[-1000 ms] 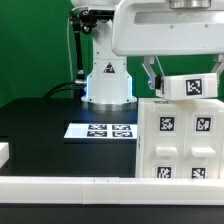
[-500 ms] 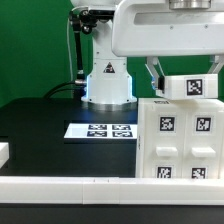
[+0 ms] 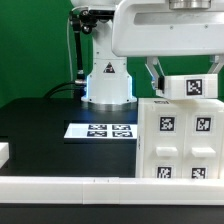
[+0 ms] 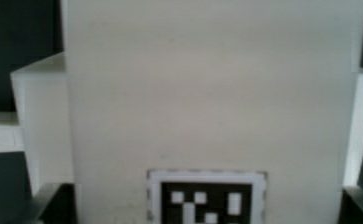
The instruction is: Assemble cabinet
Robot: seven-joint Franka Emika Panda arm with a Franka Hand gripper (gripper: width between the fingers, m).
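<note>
Cabinet (image 3: 182, 140) stands on the black counter (image 3: 40, 130) at the exterior view's right. Tool (image 3: 168, 82) grasps a tagged white panel (image 3: 190, 87) just above it. Judged risk: tilted panel jams on the cabinet's top edge, or slips.

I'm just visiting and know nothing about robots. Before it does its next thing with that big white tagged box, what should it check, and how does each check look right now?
1. Cabinet stands upright on the table: ok.
2. Small tagged white part sits on top of the cabinet: ok.
3. Tool is open or shut: shut on the part.
4. Part's tag is readable in the wrist view: not fully, it is cut off.
5. Marker board lies uncovered: ok.
</note>
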